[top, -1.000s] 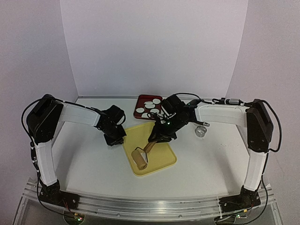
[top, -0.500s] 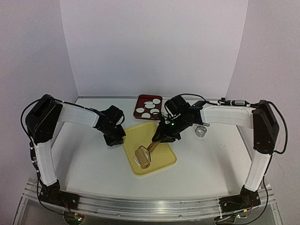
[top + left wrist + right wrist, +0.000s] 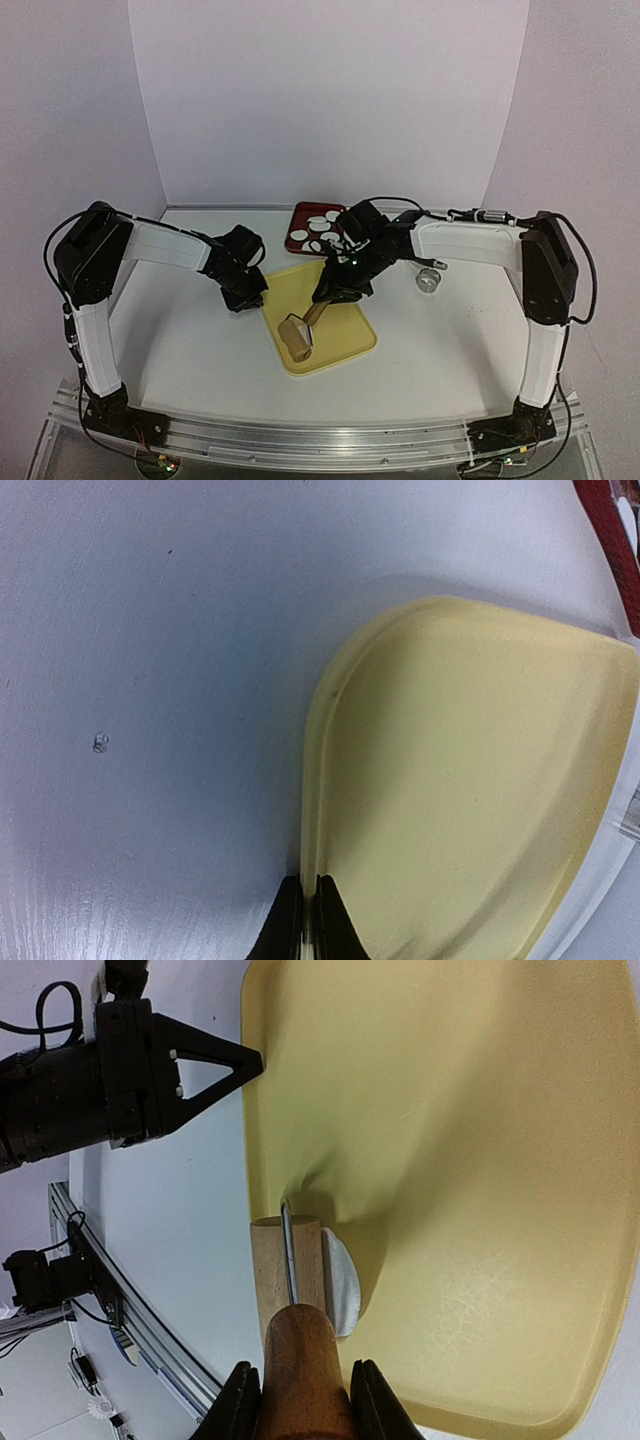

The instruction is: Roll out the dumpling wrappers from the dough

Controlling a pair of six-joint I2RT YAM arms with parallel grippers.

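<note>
Your white desk [image 3: 180,340] sits inside pale lilac walls [image 3: 330,100]. The left pincer [image 3: 303,925] is clenched on the rim of the yellow plastic board [image 3: 345,335]. The right pincer [image 3: 305,1400] grips the wooden rolling pin [image 3: 290,1260], which is now slightly farther left and rests on the flattened white dough [image 3: 343,1280].

The white table [image 3: 180,340] carries a yellow board [image 3: 350,330], a red tray [image 3: 299,222] and a metal ring [image 3: 429,279].

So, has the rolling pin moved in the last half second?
Yes. The rolling pin has rolled left across the yellow board, ending nearer its left edge.
</note>
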